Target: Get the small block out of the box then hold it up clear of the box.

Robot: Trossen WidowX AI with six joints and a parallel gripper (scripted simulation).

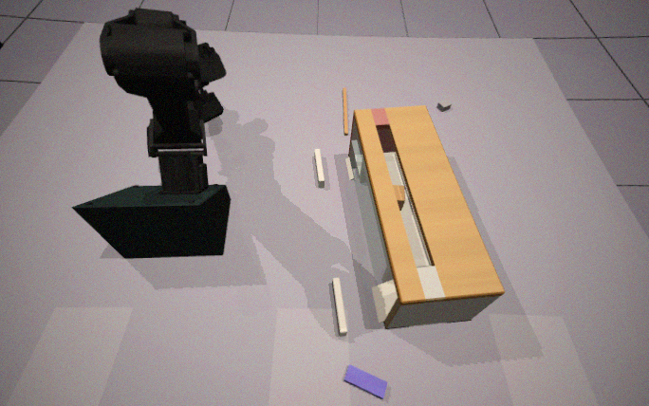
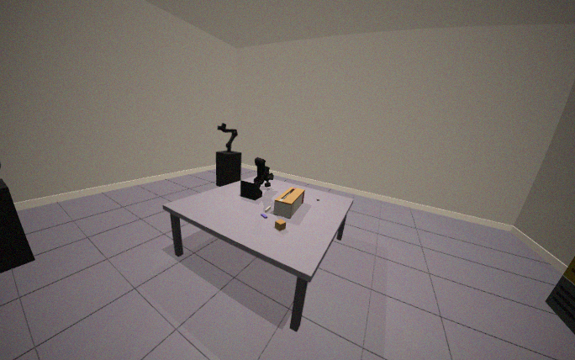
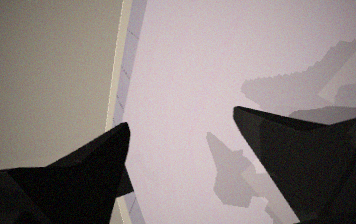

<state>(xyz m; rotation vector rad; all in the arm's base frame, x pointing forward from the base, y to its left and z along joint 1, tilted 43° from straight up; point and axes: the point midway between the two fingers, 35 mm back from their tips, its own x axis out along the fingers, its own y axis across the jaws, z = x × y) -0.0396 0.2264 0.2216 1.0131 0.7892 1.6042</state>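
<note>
Wide open and holding nothing, the black gripper [image 1: 216,88] [image 2: 269,180] [image 3: 181,119] hangs over the bench [image 1: 277,66] [image 2: 220,216] at upper left in the top view; right of centre, the small wooden block [image 1: 398,192] sits inside the clear-fronted box [image 1: 445,191] [image 2: 292,196], visible through its lid slot.

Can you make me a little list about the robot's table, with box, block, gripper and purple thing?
box: wooden top with a long slot; red patch at one end, white at the other
block: small, orange-brown, seen through the slot, inside the box
gripper: open, nothing between its fingers, away from the box
purple piece: flat on the table, outside the box, nearer its white-patch end
</note>
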